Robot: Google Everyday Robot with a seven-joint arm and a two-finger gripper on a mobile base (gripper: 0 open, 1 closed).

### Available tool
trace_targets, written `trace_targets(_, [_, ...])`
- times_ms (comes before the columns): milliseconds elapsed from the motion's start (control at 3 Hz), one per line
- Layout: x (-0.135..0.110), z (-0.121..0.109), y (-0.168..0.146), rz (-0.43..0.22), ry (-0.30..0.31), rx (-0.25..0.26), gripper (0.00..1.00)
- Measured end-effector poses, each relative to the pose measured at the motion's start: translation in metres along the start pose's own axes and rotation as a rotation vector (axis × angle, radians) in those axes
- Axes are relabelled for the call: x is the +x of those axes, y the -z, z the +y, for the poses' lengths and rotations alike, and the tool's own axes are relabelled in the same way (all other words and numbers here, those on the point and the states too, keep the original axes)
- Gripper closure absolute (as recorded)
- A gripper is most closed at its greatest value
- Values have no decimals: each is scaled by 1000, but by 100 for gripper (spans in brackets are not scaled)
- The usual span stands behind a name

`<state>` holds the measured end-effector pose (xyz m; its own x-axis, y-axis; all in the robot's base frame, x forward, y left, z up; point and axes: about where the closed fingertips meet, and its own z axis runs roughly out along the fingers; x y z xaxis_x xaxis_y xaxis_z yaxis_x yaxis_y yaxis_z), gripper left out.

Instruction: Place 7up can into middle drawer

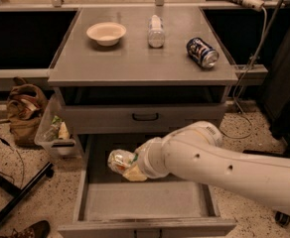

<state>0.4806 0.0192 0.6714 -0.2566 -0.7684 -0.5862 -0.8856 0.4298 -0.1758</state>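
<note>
The 7up can (118, 160), pale green and white, lies on its side in my gripper (128, 167). The gripper is shut on it, at the end of my white arm (219, 165) that reaches in from the right. The can hangs over the back left part of the open middle drawer (145, 200), well above its flat grey floor. The arm hides part of the drawer's back and right side.
Above is a shut drawer with a black handle (145, 117). On the grey table top (135, 63) are a white bowl (106, 32), a clear bottle (156, 31) and a dark blue can (202, 52). A plastic bin (55, 135), a brown bag (25, 110) and black stand legs (16, 192) are at left.
</note>
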Motion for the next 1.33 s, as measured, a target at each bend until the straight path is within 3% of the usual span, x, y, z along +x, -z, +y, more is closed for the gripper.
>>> trace_targets(333, [33, -12, -30, 23, -33, 45, 100])
trace_targets(667, [58, -18, -55, 32, -115, 45, 100])
trace_targets(1000, [77, -5, -88, 18, -207, -17, 100])
trace_targets(1333, [77, -5, -88, 18, -207, -17, 100])
